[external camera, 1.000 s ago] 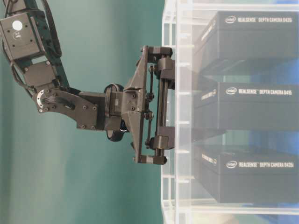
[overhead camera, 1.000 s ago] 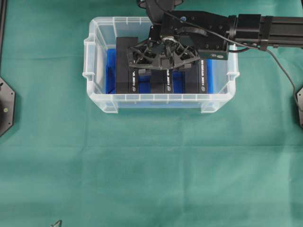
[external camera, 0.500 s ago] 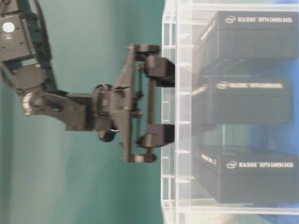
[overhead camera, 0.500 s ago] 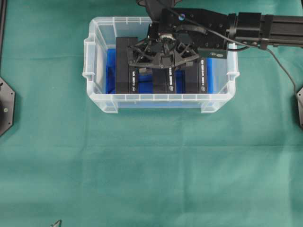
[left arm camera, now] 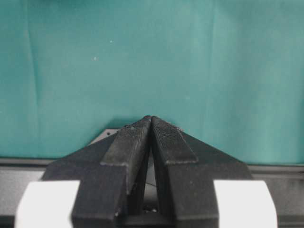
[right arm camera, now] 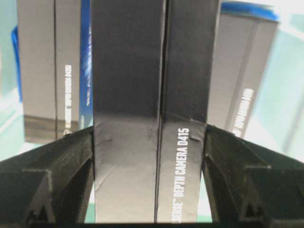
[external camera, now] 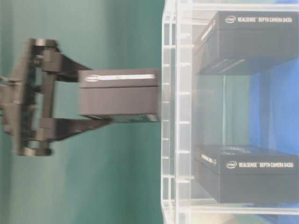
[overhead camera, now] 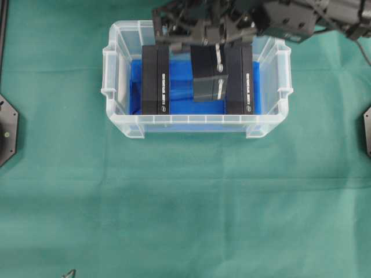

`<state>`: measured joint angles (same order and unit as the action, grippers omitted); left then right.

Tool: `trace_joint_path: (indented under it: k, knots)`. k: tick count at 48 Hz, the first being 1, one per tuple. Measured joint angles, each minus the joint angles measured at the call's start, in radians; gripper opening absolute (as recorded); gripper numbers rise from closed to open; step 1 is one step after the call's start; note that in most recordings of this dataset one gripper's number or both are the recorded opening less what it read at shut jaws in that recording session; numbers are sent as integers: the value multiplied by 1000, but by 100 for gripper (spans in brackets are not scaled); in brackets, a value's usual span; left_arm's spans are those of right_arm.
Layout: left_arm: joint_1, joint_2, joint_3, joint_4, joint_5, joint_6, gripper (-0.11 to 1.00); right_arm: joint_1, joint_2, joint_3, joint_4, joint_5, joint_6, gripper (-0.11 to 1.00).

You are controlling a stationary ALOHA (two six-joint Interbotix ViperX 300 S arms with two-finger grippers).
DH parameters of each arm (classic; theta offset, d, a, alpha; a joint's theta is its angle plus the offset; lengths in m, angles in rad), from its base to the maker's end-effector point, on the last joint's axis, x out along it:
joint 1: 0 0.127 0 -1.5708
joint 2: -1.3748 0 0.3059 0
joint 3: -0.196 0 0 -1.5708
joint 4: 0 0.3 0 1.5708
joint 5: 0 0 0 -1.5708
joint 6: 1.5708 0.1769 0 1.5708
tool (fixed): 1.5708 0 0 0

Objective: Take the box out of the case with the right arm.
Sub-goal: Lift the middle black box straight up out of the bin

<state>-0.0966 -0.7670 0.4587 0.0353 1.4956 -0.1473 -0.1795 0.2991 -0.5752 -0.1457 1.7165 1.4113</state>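
My right gripper point(overhead camera: 204, 40) is shut on the middle black box point(overhead camera: 208, 75) and holds it raised over the case point(overhead camera: 197, 120). From table level, the box point(external camera: 119, 95) hangs clear of the case's ribbed rim point(external camera: 169, 140), clamped in the right gripper point(external camera: 96, 98). In the right wrist view the fingers point(right arm camera: 71, 161) press both sides of the box point(right arm camera: 149, 95). Two more black boxes point(overhead camera: 155, 78) point(overhead camera: 239, 78) lie in the case, with bare blue floor between them. The left gripper point(left arm camera: 151, 119) is shut, with only green cloth in front of it.
Green cloth point(overhead camera: 185, 202) covers the table around the case. Black arm bases sit at the left edge point(overhead camera: 7, 130) and the right edge point(overhead camera: 367, 130). The right arm's body point(overhead camera: 301, 14) stretches along the top edge.
The right gripper has lifted the middle box up out of the case and drawn back toward the far rim. The blue floor now shows where the box lay.
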Motion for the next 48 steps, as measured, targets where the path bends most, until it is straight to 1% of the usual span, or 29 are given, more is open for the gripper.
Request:
trace_joint_path:
  k: [10, 18, 27, 48]
  knots:
    - [0, -3, 0, 0, 0, 0, 0, 17, 0, -123, -44, 103, -2, 66]
    - [0, -12, 0, 0, 0, 0, 0, 34, 0, -183, -78, 141, -2, 66]
    - [0, -15, 0, 0, 0, 0, 0, 40, 0, -195, -87, 147, -2, 66]
    - [0, -15, 0, 0, 0, 0, 0, 41, 0, -195, -87, 147, 0, 66]
